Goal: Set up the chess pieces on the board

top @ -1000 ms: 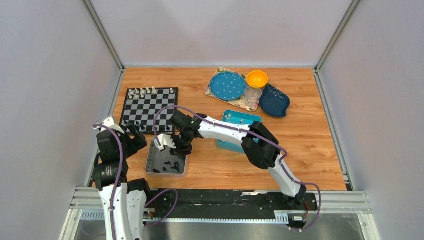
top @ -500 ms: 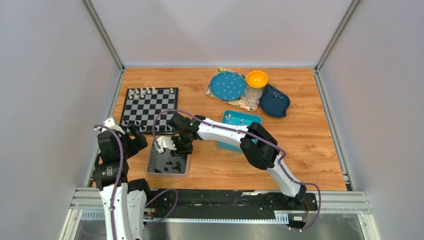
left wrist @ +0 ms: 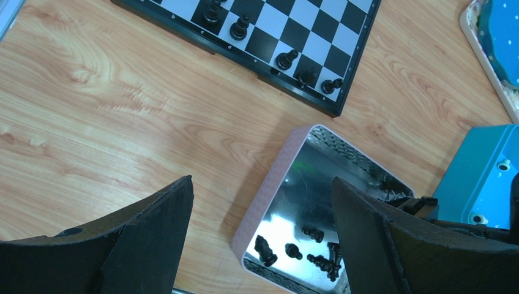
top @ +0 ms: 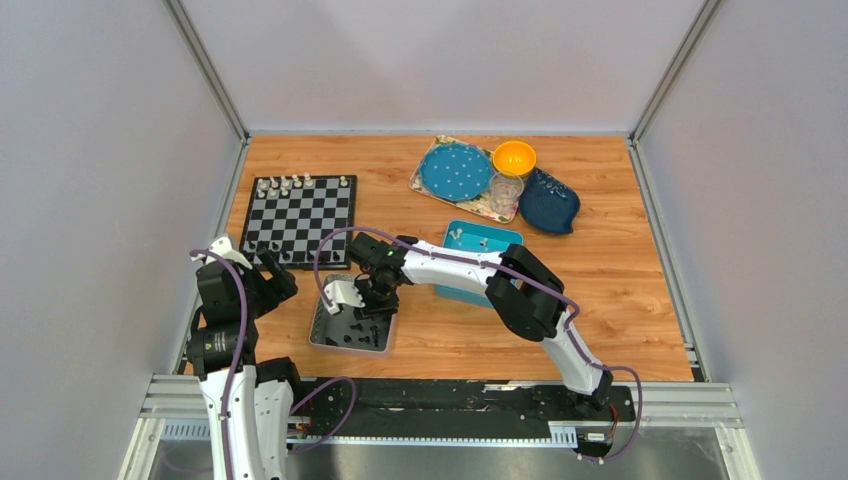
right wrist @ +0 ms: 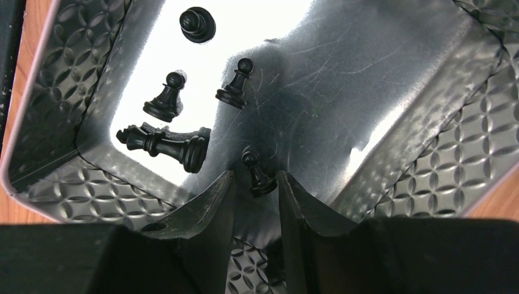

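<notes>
The board (top: 298, 215) is lying just beyond the metal tray (left wrist: 318, 184). My left gripper (left wrist: 262, 184) is hanging wide open; my right gripper (right wrist: 255, 177) is straddling a black pawn (right wrist: 262, 184) in the tray, pinching or not I cannot tell. I'm aiming for a square, low squeeze.

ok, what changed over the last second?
Right pincer moved right and nearer, down into the tray, which slid right with it. A black pawn now sits between its jaws, not clearly gripped. Left pincer open and about where it was; pieces on the board unchanged.
</notes>
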Available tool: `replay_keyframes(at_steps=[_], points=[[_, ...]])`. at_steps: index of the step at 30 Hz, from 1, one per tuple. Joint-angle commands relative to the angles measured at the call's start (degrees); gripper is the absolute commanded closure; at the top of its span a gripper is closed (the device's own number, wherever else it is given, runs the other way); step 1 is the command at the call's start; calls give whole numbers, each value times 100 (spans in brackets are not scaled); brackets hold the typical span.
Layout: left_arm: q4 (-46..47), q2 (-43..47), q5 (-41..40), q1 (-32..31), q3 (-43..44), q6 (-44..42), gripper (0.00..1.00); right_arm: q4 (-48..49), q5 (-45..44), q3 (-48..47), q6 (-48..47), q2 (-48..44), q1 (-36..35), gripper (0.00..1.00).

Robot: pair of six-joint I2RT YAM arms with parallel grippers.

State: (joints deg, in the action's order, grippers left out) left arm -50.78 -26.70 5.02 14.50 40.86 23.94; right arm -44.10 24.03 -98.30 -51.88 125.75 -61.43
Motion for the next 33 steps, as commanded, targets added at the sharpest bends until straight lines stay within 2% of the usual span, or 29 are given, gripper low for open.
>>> replay_keyframes(at_steps=[1,8,13,21,30,33], points=[[130,59,131,44,-34,67,10,-108,13,100,-138,-393,34,65],[139,59,272,44,-87,84,10,-178,31,22,-112,-306,26,70],[218,86,693,53,-297,163,10,-222,40,48,-138,-297,26,76],[411,77,1141,44,-544,427,12,-169,58,48,-7,-201,26,72],[675,95,1370,44,-755,910,12,-134,23,30,2,-130,26,74],[736,112,1484,44,-816,1077,12,-152,66,39,20,-156,26,84]])
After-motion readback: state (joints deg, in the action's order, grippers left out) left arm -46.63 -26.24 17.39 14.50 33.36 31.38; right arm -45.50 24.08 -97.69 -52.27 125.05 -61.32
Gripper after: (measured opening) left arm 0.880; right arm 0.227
